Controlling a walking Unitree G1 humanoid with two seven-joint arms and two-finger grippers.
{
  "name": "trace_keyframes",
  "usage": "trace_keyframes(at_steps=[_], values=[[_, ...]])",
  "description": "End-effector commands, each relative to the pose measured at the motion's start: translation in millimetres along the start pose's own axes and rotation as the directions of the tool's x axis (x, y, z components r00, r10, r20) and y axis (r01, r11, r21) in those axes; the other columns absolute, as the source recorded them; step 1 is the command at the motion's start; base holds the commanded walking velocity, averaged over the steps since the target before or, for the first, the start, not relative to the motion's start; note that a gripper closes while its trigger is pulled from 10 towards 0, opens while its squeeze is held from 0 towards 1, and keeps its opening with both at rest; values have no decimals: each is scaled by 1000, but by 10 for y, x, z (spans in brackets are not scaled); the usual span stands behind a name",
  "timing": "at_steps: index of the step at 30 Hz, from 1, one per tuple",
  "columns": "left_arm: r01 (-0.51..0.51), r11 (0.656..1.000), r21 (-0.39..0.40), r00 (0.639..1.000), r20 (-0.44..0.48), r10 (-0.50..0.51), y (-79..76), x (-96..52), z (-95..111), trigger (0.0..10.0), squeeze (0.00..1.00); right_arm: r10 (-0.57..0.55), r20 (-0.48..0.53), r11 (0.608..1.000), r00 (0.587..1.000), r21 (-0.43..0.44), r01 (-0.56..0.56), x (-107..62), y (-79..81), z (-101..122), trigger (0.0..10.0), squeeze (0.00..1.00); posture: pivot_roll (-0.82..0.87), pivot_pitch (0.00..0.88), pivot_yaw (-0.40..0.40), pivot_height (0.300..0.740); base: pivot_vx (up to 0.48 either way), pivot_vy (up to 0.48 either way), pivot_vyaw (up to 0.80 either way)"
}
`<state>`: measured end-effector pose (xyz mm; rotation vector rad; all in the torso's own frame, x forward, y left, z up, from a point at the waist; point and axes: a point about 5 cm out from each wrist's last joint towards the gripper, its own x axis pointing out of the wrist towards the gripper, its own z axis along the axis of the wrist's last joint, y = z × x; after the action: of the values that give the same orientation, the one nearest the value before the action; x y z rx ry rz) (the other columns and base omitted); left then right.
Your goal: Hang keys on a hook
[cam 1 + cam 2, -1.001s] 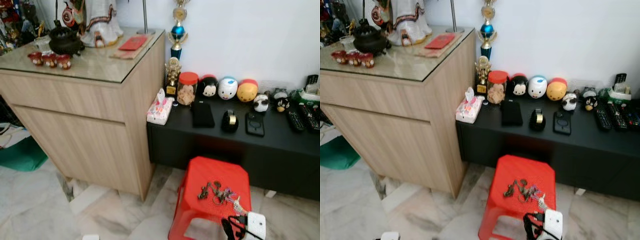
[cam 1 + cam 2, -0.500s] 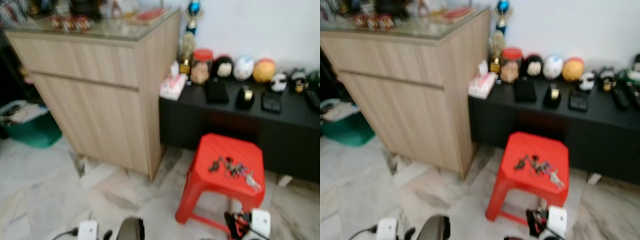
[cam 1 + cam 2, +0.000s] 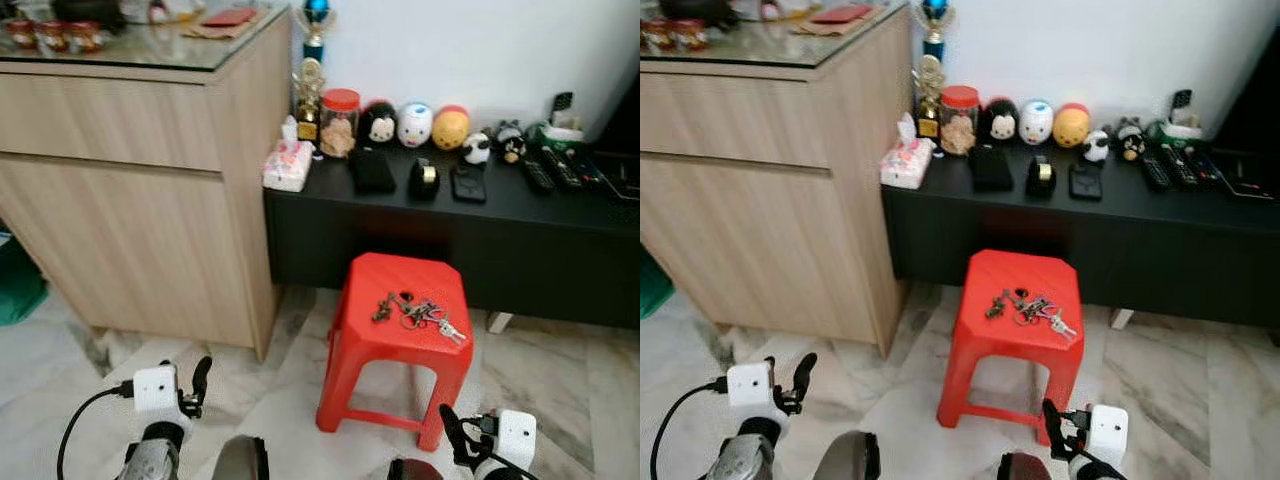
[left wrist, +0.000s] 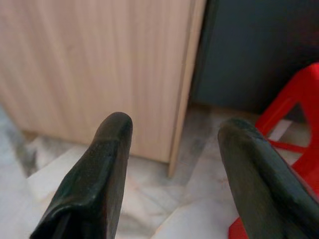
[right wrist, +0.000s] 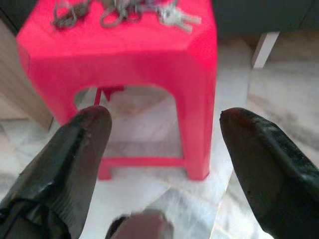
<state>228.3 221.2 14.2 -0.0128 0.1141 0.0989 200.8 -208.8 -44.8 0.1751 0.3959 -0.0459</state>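
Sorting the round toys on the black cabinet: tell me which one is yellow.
The yellow round toy is the rightmost of the three in a row, beside the white one and the black one.

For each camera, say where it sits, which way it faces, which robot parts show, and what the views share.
Head eyes: high, looking forward and down at the red stool and keys; left gripper and right gripper low.
Left wrist: between open fingers, toward the wooden cabinet.
Right wrist: between open fingers, toward the stool.
Shared: the stool.

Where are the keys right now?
The keys lie in a bunch on top of the red stool, seen in the left eye view. The stool stands on the floor before the black cabinet, to the right of the wooden cupboard.
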Motion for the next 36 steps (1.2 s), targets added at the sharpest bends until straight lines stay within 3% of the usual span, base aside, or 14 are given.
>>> trace_keyframes(at_steps=[1,3,8,16,25,36], values=[[25,1000,-3,1000,-9,-25,-35,-9,5,10000,0,23,93,999,995,-25,-21,142,70,246,10000,0,15,0,-48,612,0,0,0],[55,998,12,998,-6,-55,-92,-53,26,10000,0,83,211,996,974,-52,-74,295,236,601,10000,0,10,0,-51,612,0,0,0],[50,999,5,998,-36,-50,-124,-94,-13,10000,0,208,275,976,939,-115,-183,333,414,828,10000,0,-1,0,-53,612,0,0,0],[66,998,-2,997,-40,-66,-186,-19,40,10000,0,220,259,974,941,-112,-197,352,475,885,10000,0,-13,0,-56,612,32,0,0],[112,994,-3,992,-52,-112,-279,-6,30,10000,0,230,214,973,949,-74,-219,323,486,781,10000,0,-25,0,-45,612,320,0,0],[119,993,-5,992,-48,-119,-295,13,64,10000,0,229,203,973,952,-78,-217,338,493,817,10000,0,-15,0,-47,612,379,0,0]])
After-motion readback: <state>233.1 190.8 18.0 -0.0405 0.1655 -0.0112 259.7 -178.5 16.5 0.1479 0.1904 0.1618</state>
